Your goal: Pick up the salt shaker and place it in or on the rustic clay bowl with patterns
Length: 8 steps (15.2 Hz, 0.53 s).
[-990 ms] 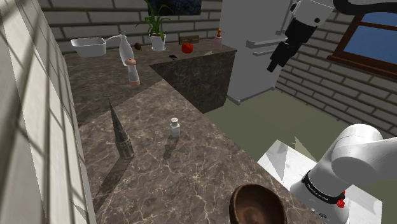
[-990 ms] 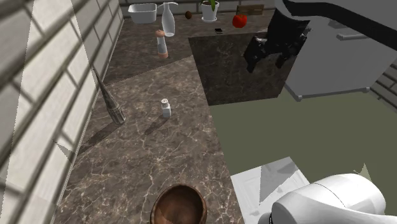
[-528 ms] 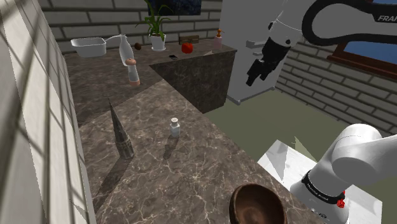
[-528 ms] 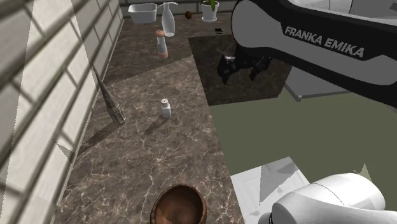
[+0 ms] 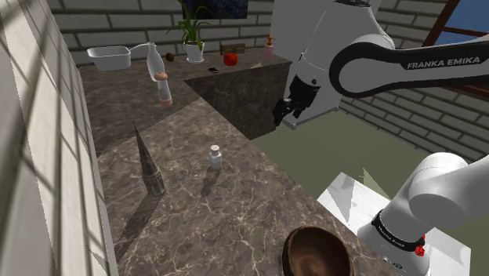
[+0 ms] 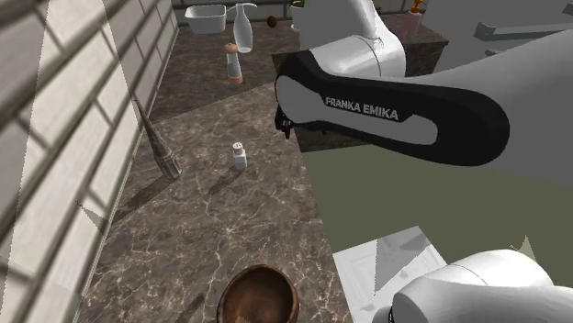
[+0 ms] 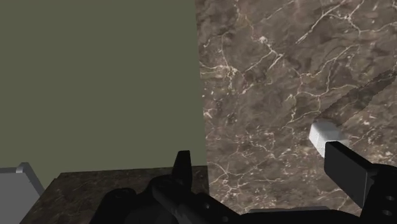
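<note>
Two fingers spread wide on the claw (image 5: 286,112), nothing between them: released and empty, hanging in the air off the counter's (image 5: 196,212) edge, above the olive floor (image 5: 353,149). Well apart from it, at eight o'clock in the shoulder view: the salt shaker (image 5: 215,156), small, white, upright on the counter. In the wrist view, off beside one finger rather than between the pair. From the shaker, between four and five o'clock in the shoulder view: the brown bowl (image 5: 316,252), near the stand. Near the shaker at nine o'clock: a tall dark cone (image 5: 147,163).

Reaching step, by the look of it. Swing toward eight o'clock first and centre the gap over the cap, then come straight down. Keep the fingers wide until both flank the body. Clamp on the body below the cap, gently. Probably light and narrow, so avoid any sideways nudge. Stay off the cone.
</note>
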Available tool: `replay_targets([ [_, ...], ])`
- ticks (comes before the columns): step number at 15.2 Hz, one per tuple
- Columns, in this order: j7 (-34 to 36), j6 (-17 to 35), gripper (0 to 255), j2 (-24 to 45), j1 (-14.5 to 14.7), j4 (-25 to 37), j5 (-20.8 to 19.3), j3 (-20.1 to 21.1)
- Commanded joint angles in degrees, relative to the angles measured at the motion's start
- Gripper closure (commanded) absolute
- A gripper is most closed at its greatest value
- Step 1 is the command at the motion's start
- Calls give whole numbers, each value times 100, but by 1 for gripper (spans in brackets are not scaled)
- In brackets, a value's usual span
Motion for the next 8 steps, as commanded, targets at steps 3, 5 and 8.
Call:
replay_targets([
  [3,600,684,0,668,-103,68,-106,476],
  [5,944,1005,0,1053,-190,157,-241,732],
  [8,1537,1437,0,1680,-368,362,-581,1132],
])
